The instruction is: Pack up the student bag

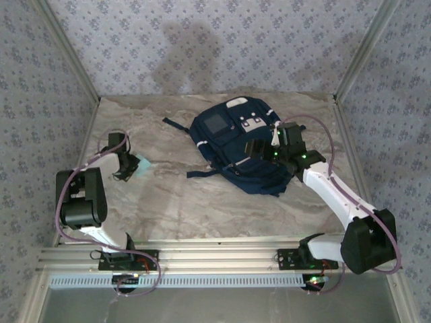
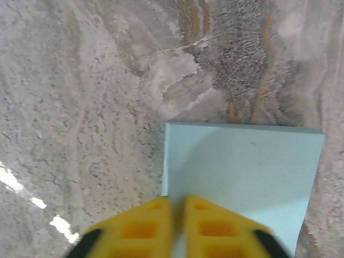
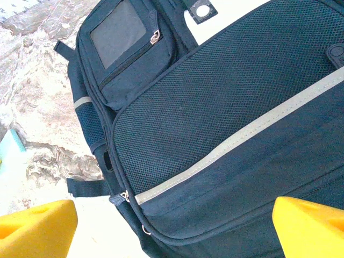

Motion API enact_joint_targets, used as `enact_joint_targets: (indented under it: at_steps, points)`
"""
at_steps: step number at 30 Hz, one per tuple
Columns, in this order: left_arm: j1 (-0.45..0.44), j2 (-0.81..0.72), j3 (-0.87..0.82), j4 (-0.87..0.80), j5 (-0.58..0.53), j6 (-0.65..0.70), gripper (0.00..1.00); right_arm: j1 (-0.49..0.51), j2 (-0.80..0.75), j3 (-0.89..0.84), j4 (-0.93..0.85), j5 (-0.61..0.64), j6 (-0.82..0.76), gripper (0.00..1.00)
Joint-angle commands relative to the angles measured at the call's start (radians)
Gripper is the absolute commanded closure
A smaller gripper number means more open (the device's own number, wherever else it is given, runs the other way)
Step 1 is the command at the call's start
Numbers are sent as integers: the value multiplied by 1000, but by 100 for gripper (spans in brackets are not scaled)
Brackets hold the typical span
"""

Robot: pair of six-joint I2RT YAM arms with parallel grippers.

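The student bag [image 1: 232, 145] lies flat in the middle of the table, navy with a grey front panel [image 3: 118, 32] and a pale stripe. My right gripper [image 1: 261, 149] hovers over the bag's right part. In the right wrist view my right gripper [image 3: 174, 215] stands wide open above the mesh pocket, near a zipper pull [image 3: 119, 198], with nothing between its fingers. A pale blue flat item [image 2: 242, 172] lies on the table at the left. My left gripper [image 2: 178, 201] is shut on this item's near left corner. From above, my left gripper [image 1: 128, 166] sits at the item's [image 1: 144, 165] left edge.
The marble-patterned table [image 1: 202, 202] has patterned walls on three sides. A loose bag strap [image 1: 174, 123] trails toward the back left, and another [image 1: 202, 173] toward the left. An aluminium rail [image 1: 215, 252] runs along the near edge.
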Motion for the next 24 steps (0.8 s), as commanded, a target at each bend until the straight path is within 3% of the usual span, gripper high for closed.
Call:
enact_joint_targets:
  at_steps: [1, 12, 18, 24]
  points:
    - [2, 18, -2, -27, 35, 11, 100, -5, -18, -12, -16, 16, -8, 5]
    - [-17, -112, -18, 11, 107, 16, 100, -5, -15, -21, 4, 1, 4, 6]
    - [-96, -162, 51, -4, 135, 22, 100, 12, 0, -11, 36, -42, 17, 8]
    - [-187, -175, 127, 75, 267, -7, 100, 55, 31, 12, 104, -104, 37, 8]
